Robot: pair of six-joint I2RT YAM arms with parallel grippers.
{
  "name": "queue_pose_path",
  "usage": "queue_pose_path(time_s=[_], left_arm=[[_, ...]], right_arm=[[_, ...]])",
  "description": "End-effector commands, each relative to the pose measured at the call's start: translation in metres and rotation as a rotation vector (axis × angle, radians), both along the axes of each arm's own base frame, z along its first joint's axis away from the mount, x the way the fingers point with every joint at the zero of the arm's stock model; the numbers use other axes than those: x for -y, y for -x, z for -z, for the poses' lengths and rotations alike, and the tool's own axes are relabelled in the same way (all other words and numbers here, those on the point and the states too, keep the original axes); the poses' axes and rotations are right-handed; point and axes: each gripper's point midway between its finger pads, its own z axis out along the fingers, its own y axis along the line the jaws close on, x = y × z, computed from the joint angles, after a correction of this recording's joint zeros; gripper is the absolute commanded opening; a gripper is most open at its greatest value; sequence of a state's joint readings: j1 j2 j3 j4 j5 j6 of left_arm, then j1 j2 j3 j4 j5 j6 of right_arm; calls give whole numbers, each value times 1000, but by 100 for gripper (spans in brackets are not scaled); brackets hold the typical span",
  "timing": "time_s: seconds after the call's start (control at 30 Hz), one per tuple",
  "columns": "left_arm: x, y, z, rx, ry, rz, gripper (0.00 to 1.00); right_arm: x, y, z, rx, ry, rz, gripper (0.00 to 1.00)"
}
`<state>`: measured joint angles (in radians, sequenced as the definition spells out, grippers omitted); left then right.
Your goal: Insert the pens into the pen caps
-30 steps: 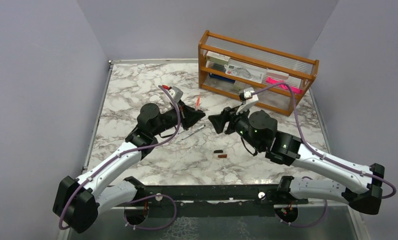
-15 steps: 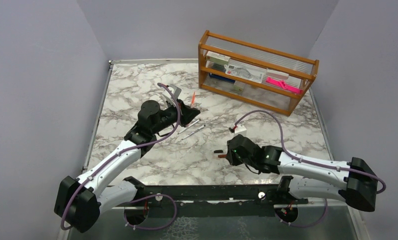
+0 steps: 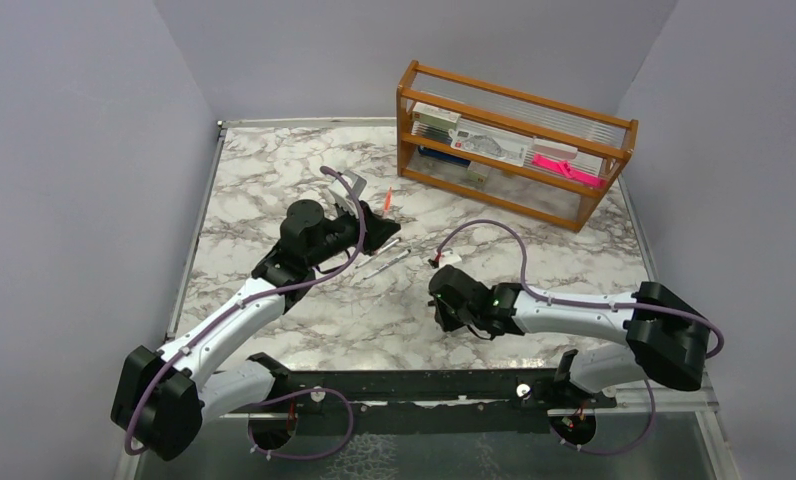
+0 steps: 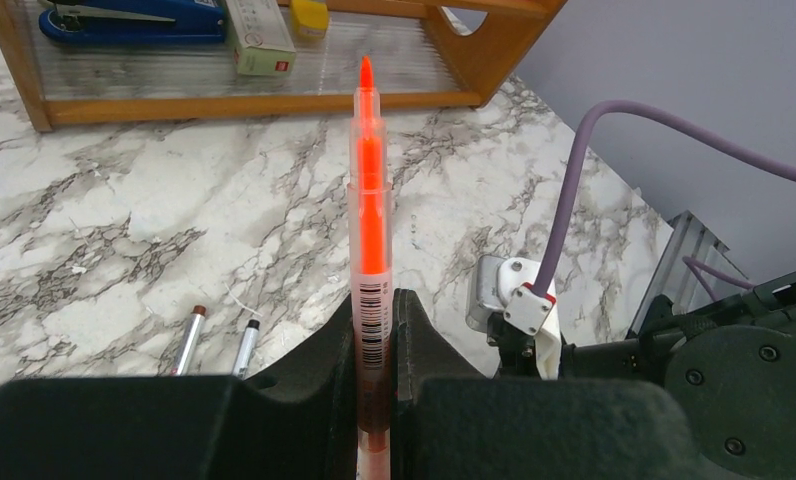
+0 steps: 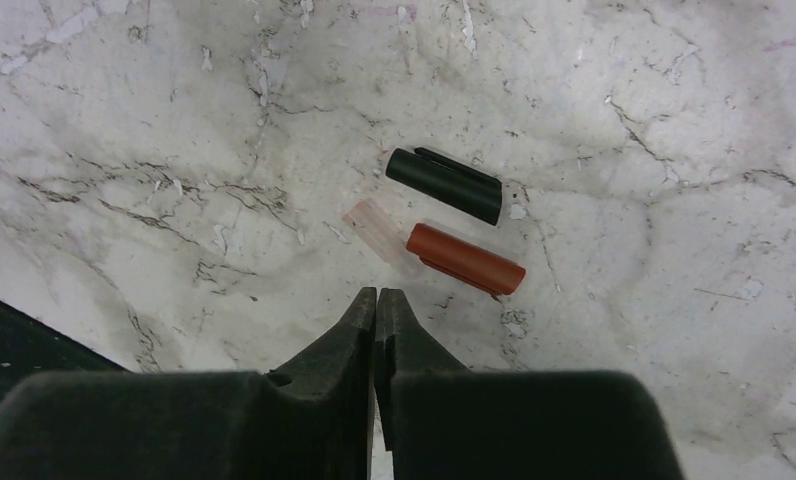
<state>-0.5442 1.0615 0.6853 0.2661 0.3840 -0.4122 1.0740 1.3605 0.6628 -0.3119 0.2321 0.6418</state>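
left fingers (image 4: 400, 316): pinching the orange pen (image 4: 368, 200), tip pointing out past them | right fingers (image 5: 370, 308): pressed together, empty, just beside the red cap (image 5: 466, 259) and black cap (image 5: 444, 185), toward the surface's (image 5: 674, 100) near edge | silver pens (image 4: 246, 346): lying mid-surface

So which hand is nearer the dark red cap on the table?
Right. The right hand is shut and empty, its tips close beside the dark red cap. The left hand is well away from it, gripping the orange pen.
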Motion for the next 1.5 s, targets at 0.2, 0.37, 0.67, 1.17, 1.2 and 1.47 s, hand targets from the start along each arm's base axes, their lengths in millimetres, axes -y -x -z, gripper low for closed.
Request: queue_pose_path(time_s=[0.2,0.37,0.67,1.17,1.2,1.47], left_arm=[[-2,1,-4,24,-2,1,0],[-2,1,-4,21,-2,3,0],[-1,3,-4,14,-13,15,0],[-2,4,0,4,-24,17,0],[-2,4,0,3,-24,19,0],[-2,3,4,-2,-34,18,0]], right_arm=[[-17,2,4,-27,-61,-9,1],[-6,-4,8,-20,-13,67,1],[2,-9,15,-33,40,141,1],[-12,-38,10,36,54,157,1],[-15,-41,8,45,55,156,1],[-37,-55,-11,90,4,116,1]])
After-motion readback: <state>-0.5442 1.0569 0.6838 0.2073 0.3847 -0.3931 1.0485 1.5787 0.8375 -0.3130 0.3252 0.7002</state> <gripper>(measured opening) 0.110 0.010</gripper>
